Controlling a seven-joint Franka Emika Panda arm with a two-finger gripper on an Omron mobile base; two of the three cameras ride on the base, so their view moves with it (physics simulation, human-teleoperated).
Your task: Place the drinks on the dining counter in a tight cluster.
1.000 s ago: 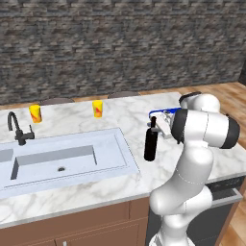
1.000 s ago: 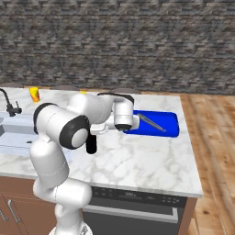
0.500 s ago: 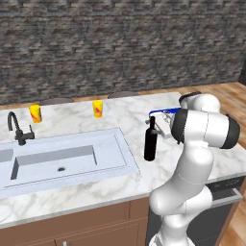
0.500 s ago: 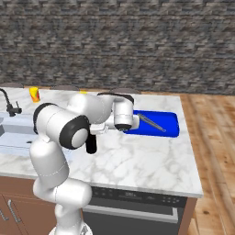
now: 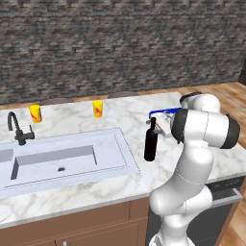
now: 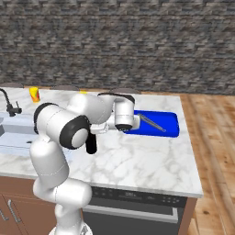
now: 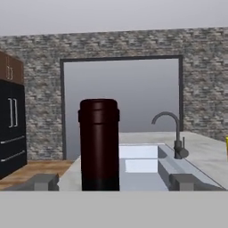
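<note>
Standing upright on veined marble counter (image 5: 120,182), glossy cylindrical wine bottle (image 5: 151,141) sits between the spread pincer (image 7: 113,181).

A rough grey stone wall (image 5: 120,48) runs across the far side of the room. To the right, the floor (image 6: 215,133) is warm brown wood planks. Brown cabinet fronts (image 5: 72,228) sit under the near edge, with a dark appliance front (image 6: 133,215) beside them. In the hand view, a tall black refrigerator (image 7: 11,129) stands at left, wooden cupboards (image 7: 11,69) above it, and a large pale framed opening (image 7: 120,95) fills the stone wall.
</note>
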